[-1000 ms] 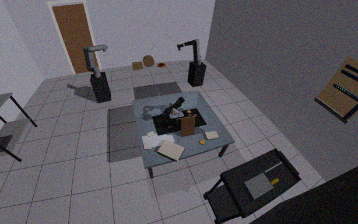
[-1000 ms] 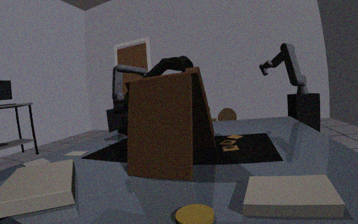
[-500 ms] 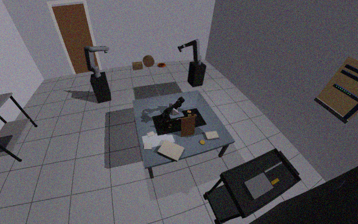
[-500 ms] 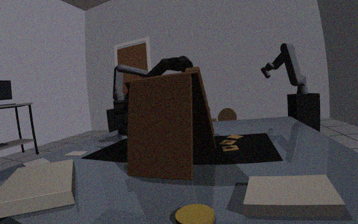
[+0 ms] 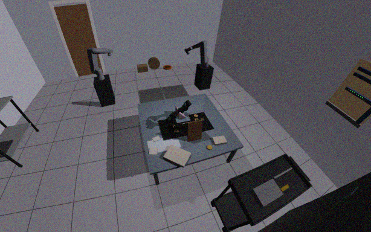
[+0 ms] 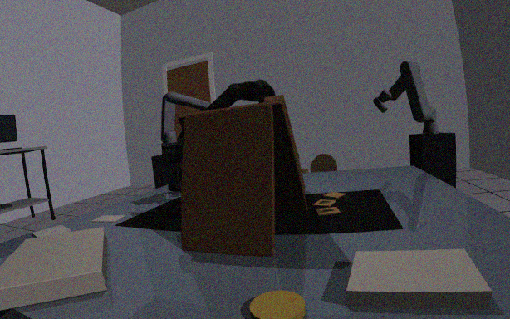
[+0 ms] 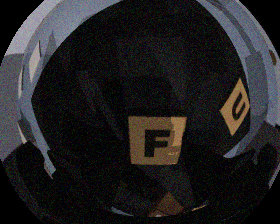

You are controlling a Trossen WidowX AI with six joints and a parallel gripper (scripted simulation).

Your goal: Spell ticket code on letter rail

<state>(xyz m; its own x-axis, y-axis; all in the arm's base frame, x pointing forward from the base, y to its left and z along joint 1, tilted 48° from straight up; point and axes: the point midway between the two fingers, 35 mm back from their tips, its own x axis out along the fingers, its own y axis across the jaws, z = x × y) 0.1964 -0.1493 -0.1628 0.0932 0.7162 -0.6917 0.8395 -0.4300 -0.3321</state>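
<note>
My gripper (image 7: 156, 143) (image 5: 173, 125) is low over the black mat (image 5: 207, 124) (image 6: 370, 216) (image 7: 126, 30). It is shut on the F tile (image 7: 153, 154), which appears upright in the wrist view. Its dark fingers barely show. A tile with a U-like letter (image 7: 235, 107) lies turned on the mat, to the right in the wrist view. Several tan tiles lie on the mat beyond the brown board, among them one tile (image 5: 196, 115) (image 6: 335, 194). The brown board (image 5: 194, 131) (image 6: 227, 183) stands with its back to the top and exterior views. Its rail and the printed code cannot be seen.
The blue-grey counter (image 5: 158, 164) (image 6: 462, 224) also holds a thick cream block (image 5: 177, 155) (image 6: 51, 266), a smaller cream block (image 5: 219, 139) (image 6: 416, 270), a yellow disc (image 5: 209, 147) (image 6: 278, 306) and white papers (image 5: 173, 143) near its front.
</note>
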